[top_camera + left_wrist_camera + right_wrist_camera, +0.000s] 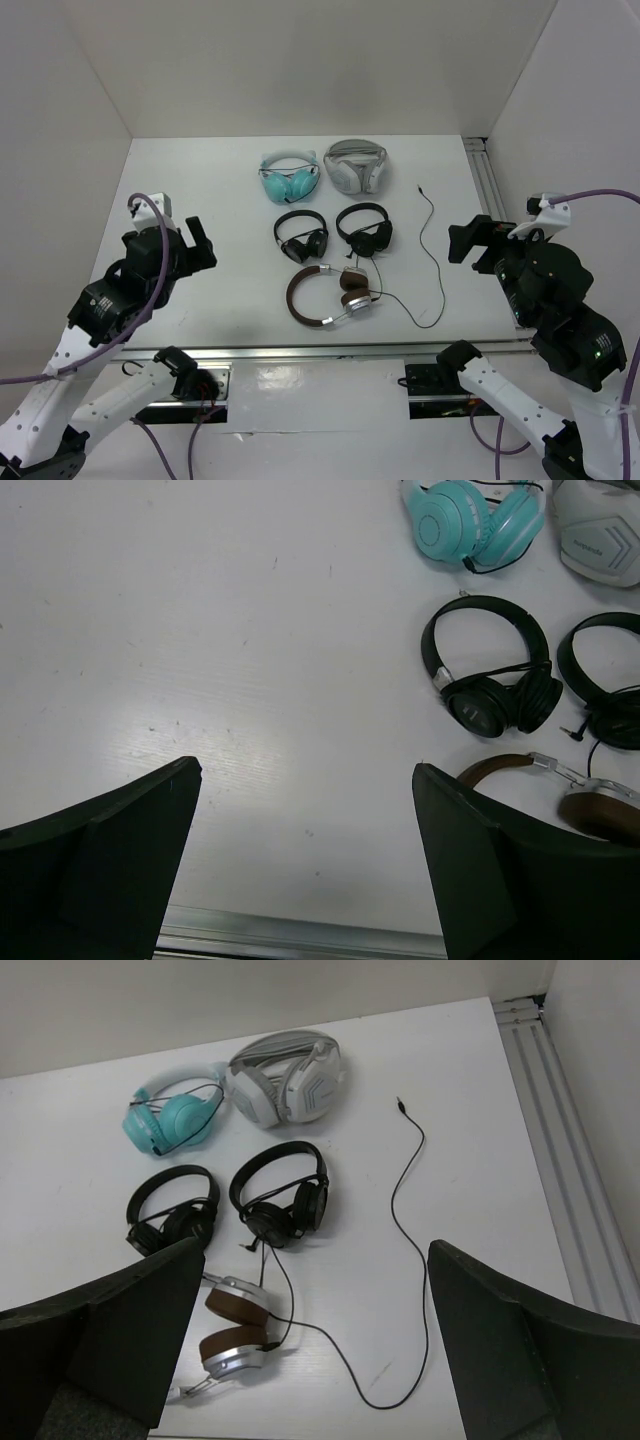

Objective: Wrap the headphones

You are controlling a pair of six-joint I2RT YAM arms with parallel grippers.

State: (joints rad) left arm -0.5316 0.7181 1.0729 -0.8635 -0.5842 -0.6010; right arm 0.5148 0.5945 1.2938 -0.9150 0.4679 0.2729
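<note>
No text, brand or number can be read anywhere. The white-grey headphones (600, 540) carry a small dark line of lettering on one cup, too blurred and small to make out.

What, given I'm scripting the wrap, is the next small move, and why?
Probably lower the right tool toward the cable's free end: it and the left tool are open and empty, and the cable trails from the brown headphones toward that side.
</note>
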